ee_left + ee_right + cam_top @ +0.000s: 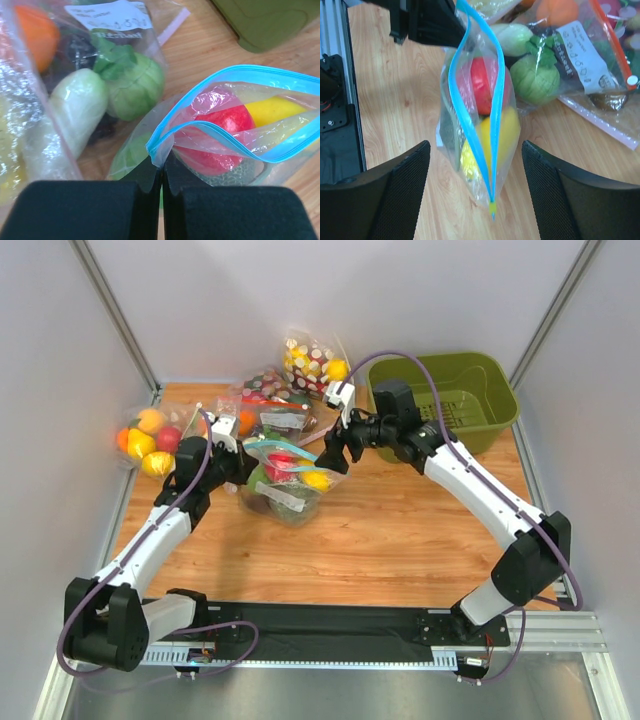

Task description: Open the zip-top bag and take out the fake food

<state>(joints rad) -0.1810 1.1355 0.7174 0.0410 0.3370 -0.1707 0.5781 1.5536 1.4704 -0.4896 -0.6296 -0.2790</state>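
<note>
The left fingers (161, 182) clamp one end of the bag (480, 125), whose zipper runs straight up-frame between the spread right fingers (475, 192).

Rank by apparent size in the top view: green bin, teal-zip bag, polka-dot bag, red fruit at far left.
1. green bin
2. teal-zip bag
3. polka-dot bag, partly hidden, so its margin below the teal-zip bag is unsure
4. red fruit, clearly smallest
</note>
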